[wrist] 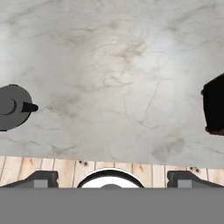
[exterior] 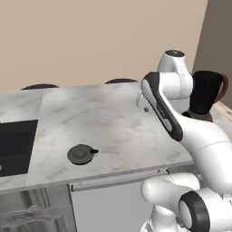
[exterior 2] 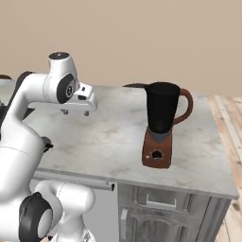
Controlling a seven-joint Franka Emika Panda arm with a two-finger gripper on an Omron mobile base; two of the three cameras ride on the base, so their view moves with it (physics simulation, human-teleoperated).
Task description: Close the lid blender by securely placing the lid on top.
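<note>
The dark grey lid (exterior: 81, 154) lies flat on the marble counter (exterior: 104, 118) near its front edge, its short tab pointing right. In the hand view the lid (wrist: 11, 107) sits at the left edge. The blender (exterior 2: 160, 127), a rust-brown base under a tall black jar with an open top, stands on the counter's right part; the arm partly covers the blender (exterior: 206, 97) in the left base view, and its dark jar (wrist: 214, 105) shows at the right edge of the hand view. My gripper (exterior 2: 75, 113) hovers open above the counter's middle, between lid and blender, holding nothing.
A black recessed basin (exterior: 16, 145) is set into the counter at the left. Two dark stool seats (exterior: 40, 86) (exterior: 121, 81) peek over the far edge. Wooden floor (exterior 2: 231, 118) lies beyond the counter's right end. Cabinet fronts with a long handle (exterior: 118, 180) run below.
</note>
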